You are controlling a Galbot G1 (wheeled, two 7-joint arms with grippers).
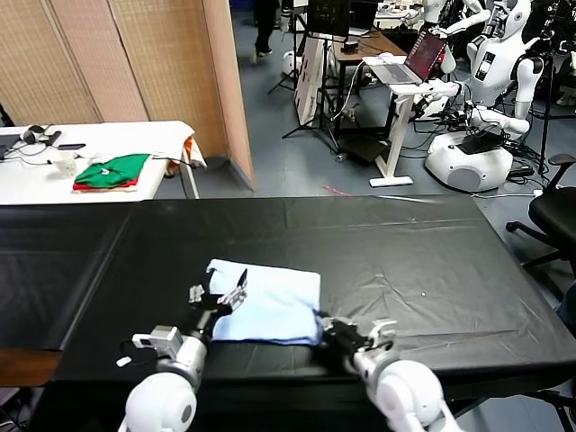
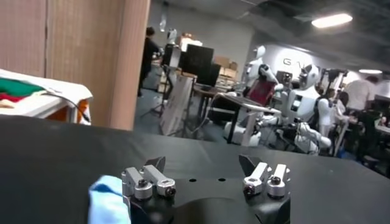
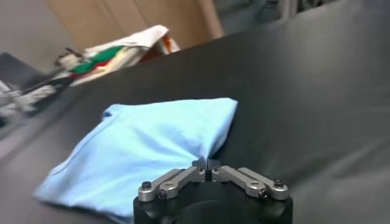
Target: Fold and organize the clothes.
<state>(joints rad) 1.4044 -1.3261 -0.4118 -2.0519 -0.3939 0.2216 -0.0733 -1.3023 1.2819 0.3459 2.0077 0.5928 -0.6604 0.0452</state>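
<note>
Closest to the head camera, both arms reach forward over the black table (image 1: 405, 243), and on it lies the pale blue T-shirt (image 1: 270, 306), already folded into a rectangle whose long axis runs side to side across the robot's front. It sits in the near middle of the table, between the two arms.

At the shirt's near right corner, the right gripper (image 3: 207, 163) has its fingertips pressed together with a pucker of blue cloth caught between them; the wrist view shows the fabric drawn up to a point at the tips. From these fingers the shirt spreads away to the robot's left and slightly forward.

Over the shirt's left edge, the left gripper (image 1: 219, 295) hovers with its fingers spread wide and nothing between them; its wrist view shows only a bit of blue cloth just beside one finger.

By my reading, the next fold carries the pinched corner leftward along the long axis, with the left arm placed to take the matching side.
</note>
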